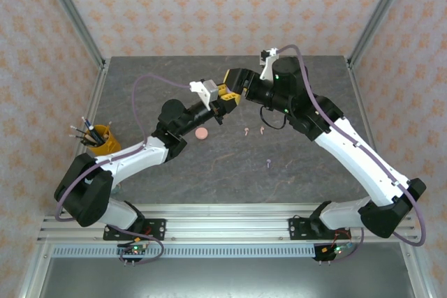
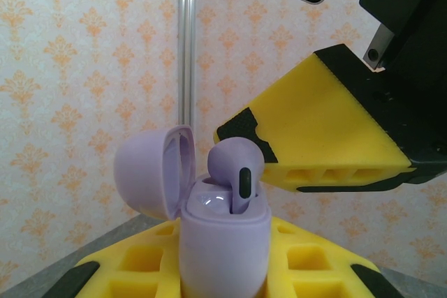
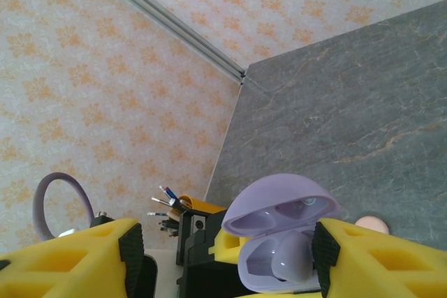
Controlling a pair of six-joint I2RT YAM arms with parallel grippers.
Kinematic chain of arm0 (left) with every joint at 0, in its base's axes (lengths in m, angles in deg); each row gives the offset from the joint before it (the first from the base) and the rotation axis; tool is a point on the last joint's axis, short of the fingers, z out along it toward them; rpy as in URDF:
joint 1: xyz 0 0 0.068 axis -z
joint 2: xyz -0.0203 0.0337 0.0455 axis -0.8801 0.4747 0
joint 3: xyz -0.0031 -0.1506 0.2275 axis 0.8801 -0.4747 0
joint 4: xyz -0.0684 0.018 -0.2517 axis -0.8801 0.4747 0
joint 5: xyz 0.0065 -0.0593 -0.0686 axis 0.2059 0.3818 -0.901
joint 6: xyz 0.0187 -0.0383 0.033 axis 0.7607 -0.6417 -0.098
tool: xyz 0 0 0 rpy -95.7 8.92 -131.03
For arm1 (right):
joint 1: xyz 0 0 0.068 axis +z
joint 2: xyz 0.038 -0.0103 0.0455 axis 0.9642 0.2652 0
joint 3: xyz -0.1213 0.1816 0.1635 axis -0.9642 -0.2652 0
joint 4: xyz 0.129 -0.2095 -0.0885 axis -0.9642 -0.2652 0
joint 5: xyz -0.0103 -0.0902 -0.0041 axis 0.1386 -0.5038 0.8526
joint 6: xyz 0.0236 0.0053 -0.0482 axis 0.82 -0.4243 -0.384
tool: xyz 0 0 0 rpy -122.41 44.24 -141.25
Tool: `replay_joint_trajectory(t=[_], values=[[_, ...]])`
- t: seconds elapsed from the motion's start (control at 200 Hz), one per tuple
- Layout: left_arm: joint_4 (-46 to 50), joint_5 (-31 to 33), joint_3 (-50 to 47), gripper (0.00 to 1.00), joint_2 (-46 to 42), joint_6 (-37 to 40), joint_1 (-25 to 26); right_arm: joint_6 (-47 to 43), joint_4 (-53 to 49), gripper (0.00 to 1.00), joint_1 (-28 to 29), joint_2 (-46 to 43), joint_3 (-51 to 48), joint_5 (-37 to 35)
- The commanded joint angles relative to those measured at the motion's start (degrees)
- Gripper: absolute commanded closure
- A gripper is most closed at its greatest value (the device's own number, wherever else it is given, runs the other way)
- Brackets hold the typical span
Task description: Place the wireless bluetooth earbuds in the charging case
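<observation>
Lilac case [image 2: 223, 242], gripped by your left claw [image 1: 222, 97], holds one earbud [image 2: 236, 167]; your right claw [image 3: 230, 242] gapes wide; three earbuds [image 1: 262, 130] lie loose.

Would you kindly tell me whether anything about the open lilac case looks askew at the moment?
Yes: the lilac earbud stands proud of the lilac case. Its stem is in the socket but its head is well above the rim, so it does not look fully seated.
</observation>
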Motion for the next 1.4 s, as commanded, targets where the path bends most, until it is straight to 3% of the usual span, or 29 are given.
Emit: replay_joint_trajectory(t=[0.0, 0.42, 0.631, 1.021, 1.391], values=[[-3.0, -0.7, 0.2, 1.0, -0.3, 0.5, 0.5, -0.3, -1.8, 0.34, 0.6, 0.1, 1.6, 4.3], [-3.4, -0.5, 0.6, 1.0, 0.6, 0.7, 0.5, -1.5, -7.8, 0.35, 4.7, -2.1, 2.4, 5.6], [-3.4, -0.5, 0.7, 1.0, 0.8, 0.7, 0.5, 0.4, -5.5, 0.36, 5.1, -4.8, -0.2, 8.5], [-3.0, -1.2, 0.7, 1.0, 0.7, 0.4, 0.5, -7.3, -11.9, 0.35, 3.1, -4.7, 5.6, -7.1], [-2.0, -3.1, 1.5, 1.0, 0.4, 0.1, 0.4, -11.0, -9.1, 0.35, -1.3, -0.5, 6.2, -0.9]])
